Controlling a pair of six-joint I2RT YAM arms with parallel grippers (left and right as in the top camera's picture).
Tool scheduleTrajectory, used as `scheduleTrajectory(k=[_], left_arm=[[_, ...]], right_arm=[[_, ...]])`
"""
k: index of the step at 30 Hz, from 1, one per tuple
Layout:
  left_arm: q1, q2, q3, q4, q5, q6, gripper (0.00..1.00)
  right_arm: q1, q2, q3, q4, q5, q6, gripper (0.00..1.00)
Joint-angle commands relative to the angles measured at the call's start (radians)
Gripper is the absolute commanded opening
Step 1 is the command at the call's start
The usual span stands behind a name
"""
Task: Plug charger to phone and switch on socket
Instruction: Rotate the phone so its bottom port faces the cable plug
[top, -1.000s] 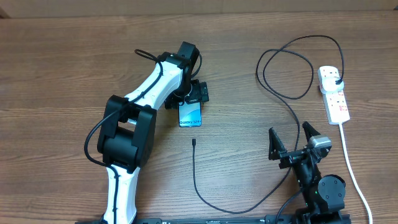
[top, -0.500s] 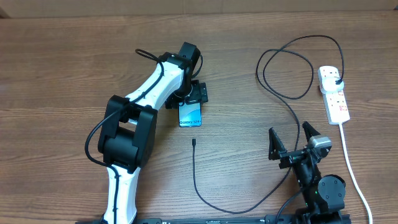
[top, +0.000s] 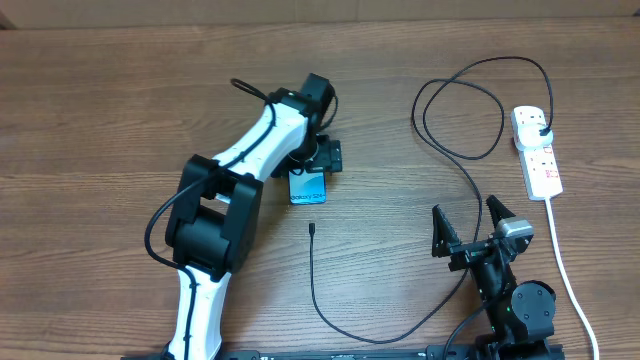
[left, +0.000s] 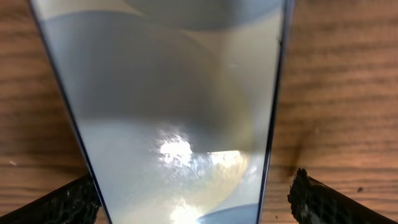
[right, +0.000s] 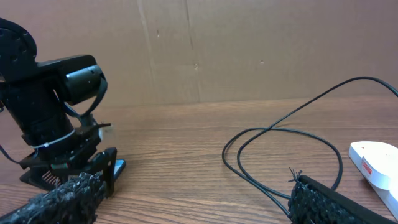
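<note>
Beneath the left end effector (top: 314, 166) (spread wide) lies the phone (top: 307, 190), its screen reading "Galaxy S24".

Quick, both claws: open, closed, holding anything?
Left claw: open, straddling the phone, not gripping it.
Right claw: open, empty.

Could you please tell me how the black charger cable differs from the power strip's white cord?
The charger cable is thin and black; the white cord is thicker. The charger cable loops widely, while the white cord runs nearly straight. Both meet the power strip.
</note>
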Motion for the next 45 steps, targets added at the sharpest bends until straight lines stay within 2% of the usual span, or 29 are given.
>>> scheduleTrajectory(k=[1, 18, 21, 23, 25, 27, 35, 45], left_arm=[[-0.052, 0.168, -0.093, 0.002, 0.130, 0.000, 1.00], [-0.057, 0.168, -0.093, 0.085, 0.112, 0.020, 0.98], [-0.054, 0.168, -0.093, 0.090, 0.112, 0.018, 0.88], [-0.053, 0.168, -0.093, 0.080, 0.112, -0.003, 0.85], [-0.054, 0.168, -0.093, 0.058, 0.112, -0.021, 0.91], [-0.057, 0.168, -0.093, 0.039, 0.112, -0.027, 0.92], [-0.085, 0.168, -0.101, -0.030, 0.116, -0.030, 0.85], [-0.158, 0.168, -0.146, -0.057, 0.134, -0.065, 0.85]], right_arm=[[0.006, -0.008, -0.010, 0.003, 0.006, 0.003, 1.00], [0.006, -0.008, -0.010, 0.003, 0.005, 0.003, 1.00], [0.006, -0.008, -0.010, 0.003, 0.006, 0.003, 1.00], [0.006, -0.008, -0.010, 0.003, 0.006, 0.003, 1.00], [0.006, -0.008, -0.010, 0.003, 0.006, 0.003, 1.00], [0.006, -0.008, -0.010, 0.003, 0.006, 0.003, 1.00], [0.006, -0.008, -0.010, 0.003, 0.006, 0.003, 1.00], [0.006, -0.008, -0.010, 0.003, 0.006, 0.003, 1.00]])
